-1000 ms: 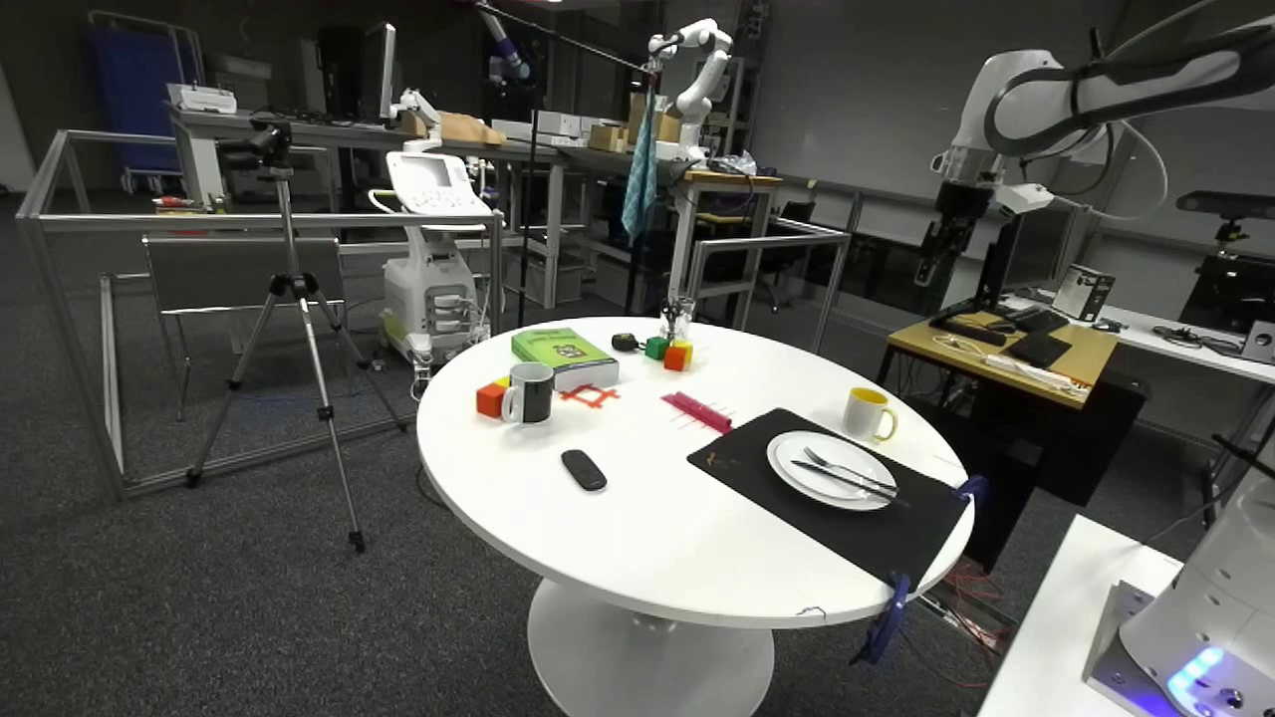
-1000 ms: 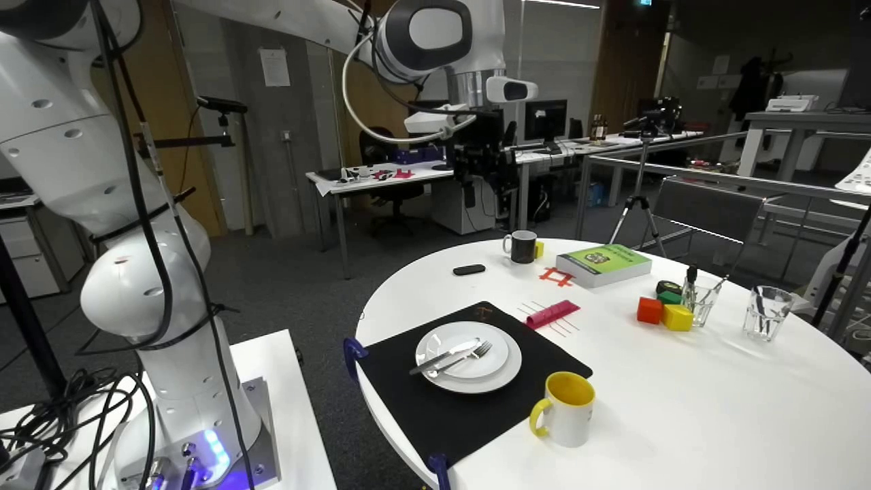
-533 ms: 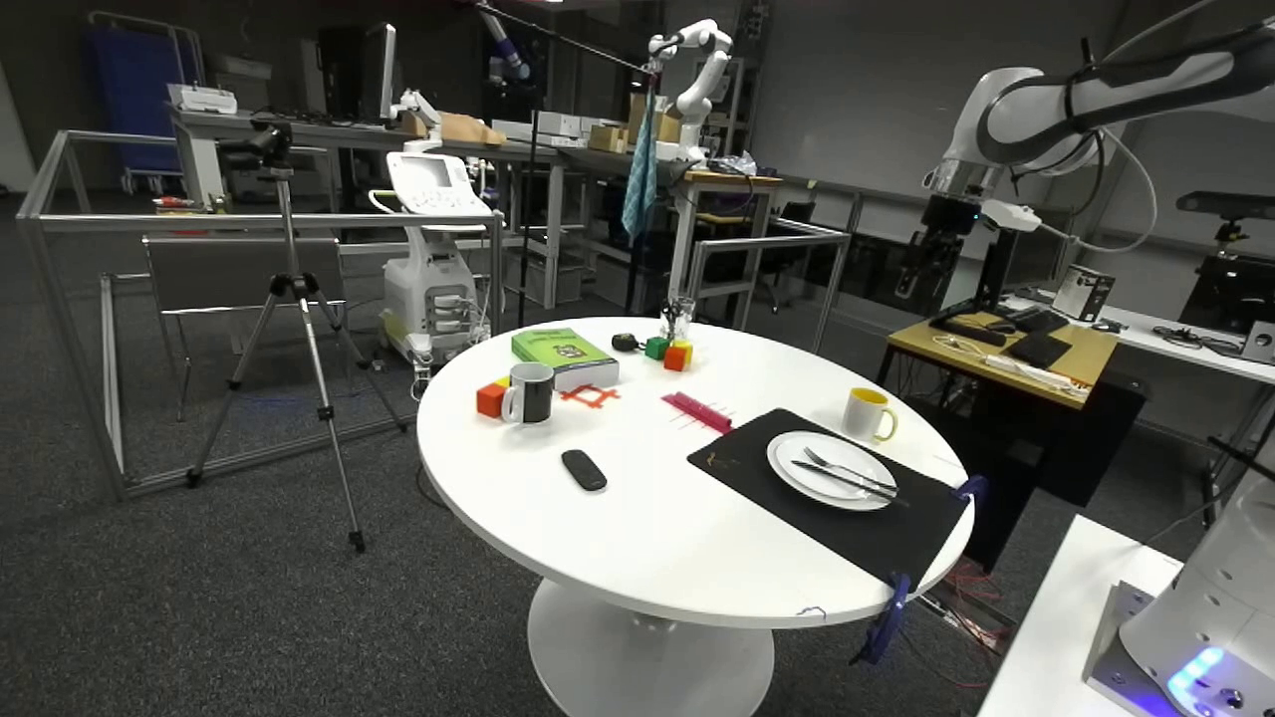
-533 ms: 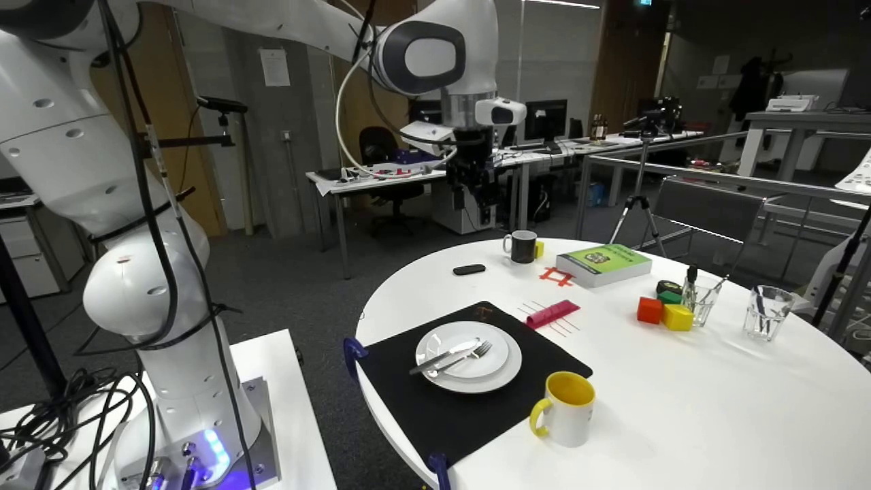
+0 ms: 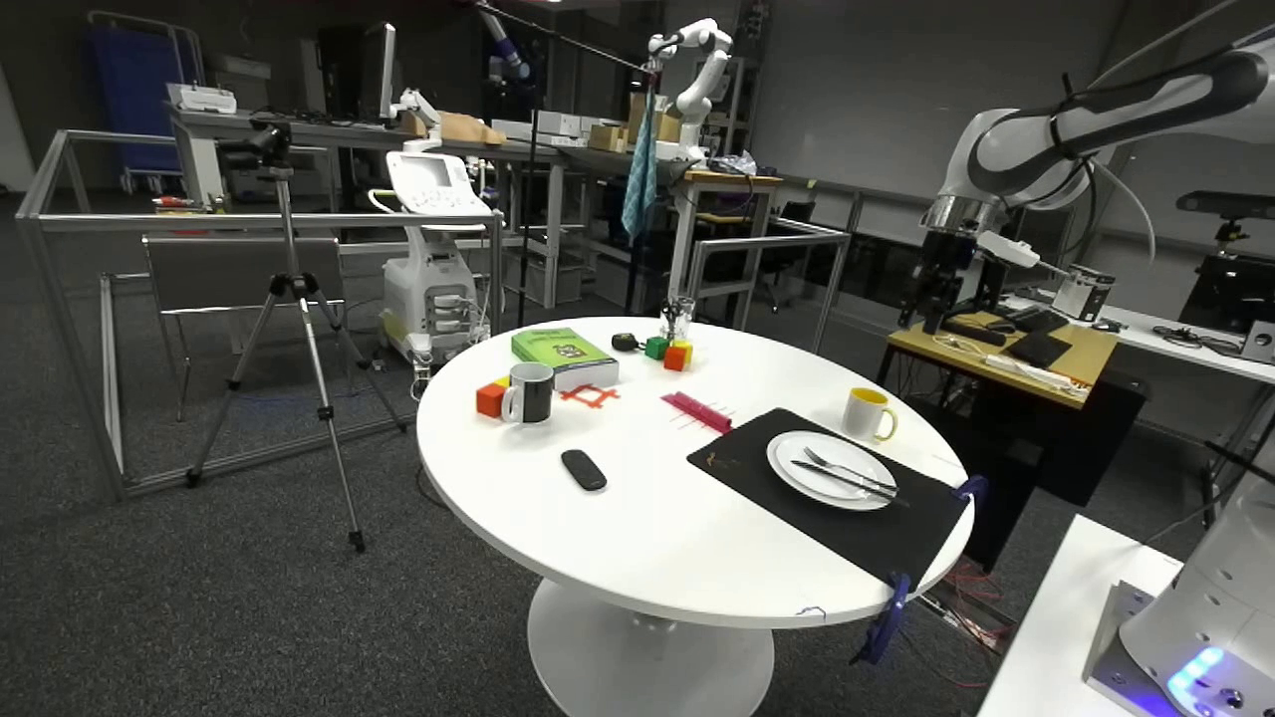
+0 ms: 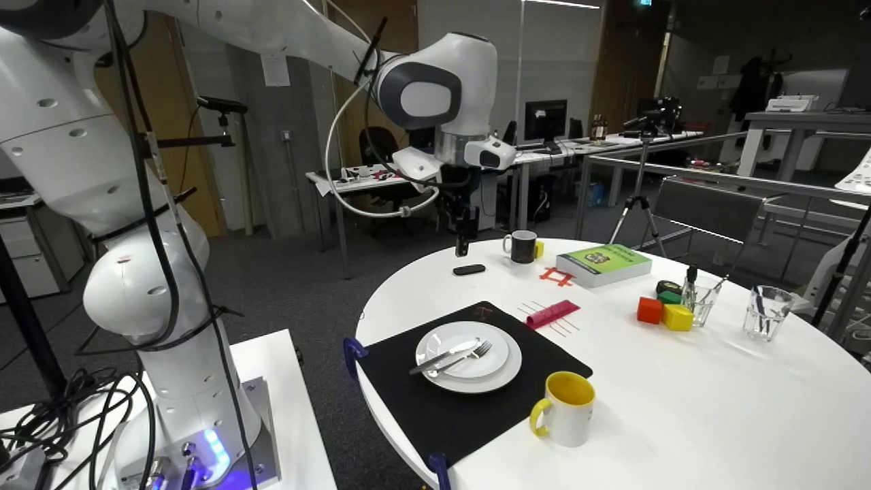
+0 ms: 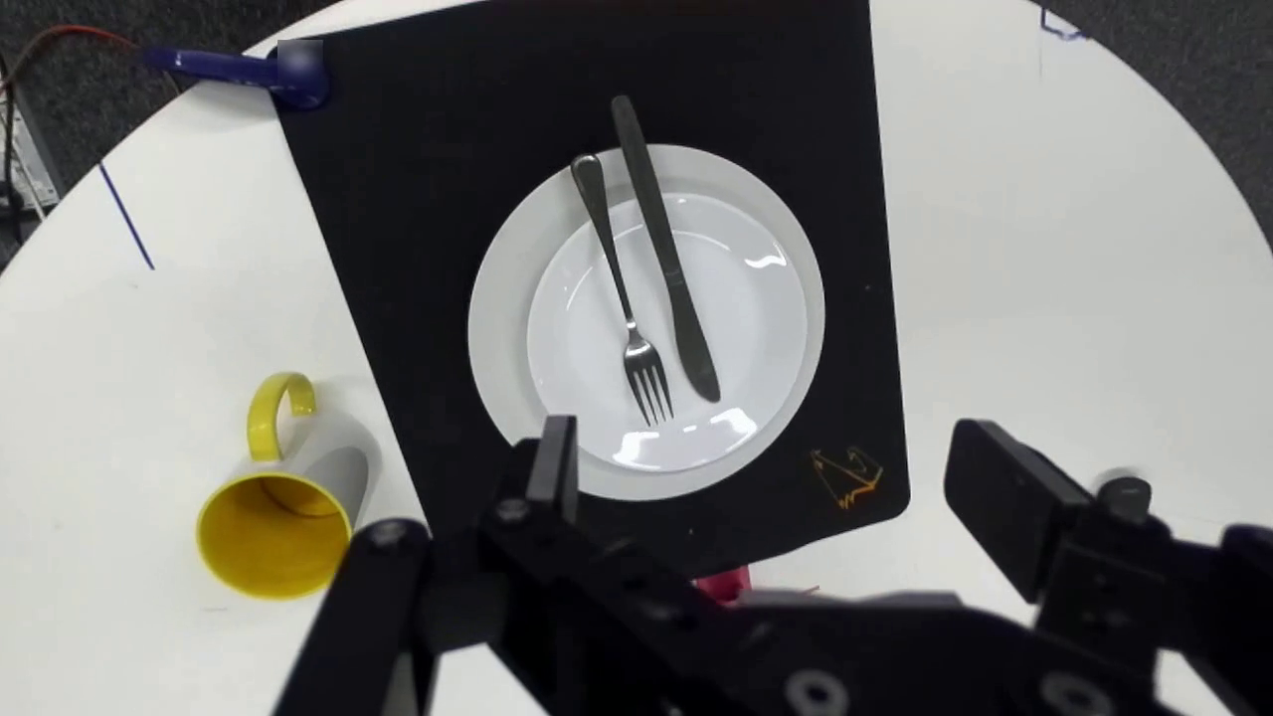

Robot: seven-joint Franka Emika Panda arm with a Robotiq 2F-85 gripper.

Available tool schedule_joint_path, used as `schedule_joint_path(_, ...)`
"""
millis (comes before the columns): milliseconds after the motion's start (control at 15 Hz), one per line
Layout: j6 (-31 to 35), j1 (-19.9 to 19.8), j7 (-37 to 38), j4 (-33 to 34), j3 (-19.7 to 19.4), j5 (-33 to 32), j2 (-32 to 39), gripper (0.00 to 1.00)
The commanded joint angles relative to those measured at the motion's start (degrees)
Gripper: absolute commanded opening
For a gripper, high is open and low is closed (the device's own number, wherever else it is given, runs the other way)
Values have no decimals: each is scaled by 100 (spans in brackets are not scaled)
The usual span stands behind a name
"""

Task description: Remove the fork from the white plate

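- Metal dinner fork (image 7: 621, 286), one: on the upper white plate (image 7: 756, 328) of two stacked, handle end over the rim of the lower white plate (image 7: 497, 328).
- Table knife (image 7: 666, 249), one: just beside the fork, handle extending over the black mat (image 7: 398, 199).
- Your gripper (image 7: 768, 467), one: two fingers spread wide, well apart from the fork.
- Yellow-lined mug (image 7: 288, 497) near the mat, black mug (image 6: 523, 248) near the green book (image 6: 604, 264): you have two mugs.

- In my wrist view I see the fork (image 7: 640, 350), slender and silver-grey, lying with its tines on the smaller white plate (image 7: 746, 318) and its handle reaching the rim of the larger white plate (image 7: 502, 318).
- I see both round plates stacked, the smaller off-centre, on the black mat (image 7: 398, 249).
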Motion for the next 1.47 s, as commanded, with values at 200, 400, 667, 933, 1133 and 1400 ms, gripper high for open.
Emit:
schedule_joint_path(200, 86, -10, -55, -195, 13, -162, 430, 100)
schedule_joint_path(400, -8, -4, -15, -170, 20, -89, 469, 100)
schedule_joint_path(667, 127, -35, 33, -200, 18, -192, 460, 100)
schedule_joint_path(933, 528, 6, 7, -324, 84, -397, 684, 100)
schedule_joint_path(1133, 1170, 41, 77, -459, 180, -769, 952, 100)
schedule_joint_path(1400, 1943, 119, -29, -571, 289, -1227, 1360, 100)
